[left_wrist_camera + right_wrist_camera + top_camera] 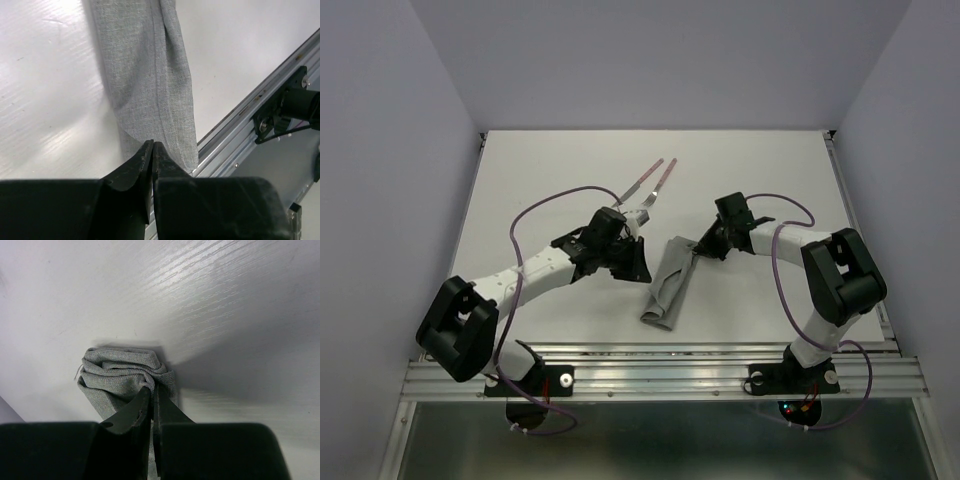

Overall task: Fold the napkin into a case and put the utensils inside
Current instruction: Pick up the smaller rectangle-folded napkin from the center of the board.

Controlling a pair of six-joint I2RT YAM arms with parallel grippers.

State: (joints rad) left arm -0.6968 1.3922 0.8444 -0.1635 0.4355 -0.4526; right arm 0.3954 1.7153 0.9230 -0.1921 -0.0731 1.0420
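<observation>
1. The napkin (670,282) is seen folded into a long, narrow strip. It is laid flat on the white table (770,180) between the two claws.
2. The left claw (640,272) is held just beside the strip, with the cloth directly to its right. In the wrist view the strip is seen stretching away ahead of the claw, and its near part is overlapped by the fingertips (146,152).
3. The left claw's fingers are drawn nearly together, with only a thin slit left between them. No cloth is caught in that slit.
4. The right claw (702,245) is set at the strip's far end and is clenched on it. The gathered folds are bunched right at its tips and appear pinched between them.
5. The utensils (652,185) are laid side by side beyond the left claw, apart from the napkin. Their pinkish handles are pointed away from the claw.
6. An aluminium rail (240,125) is seen to the right of the left claw, past the strip's near end.
</observation>
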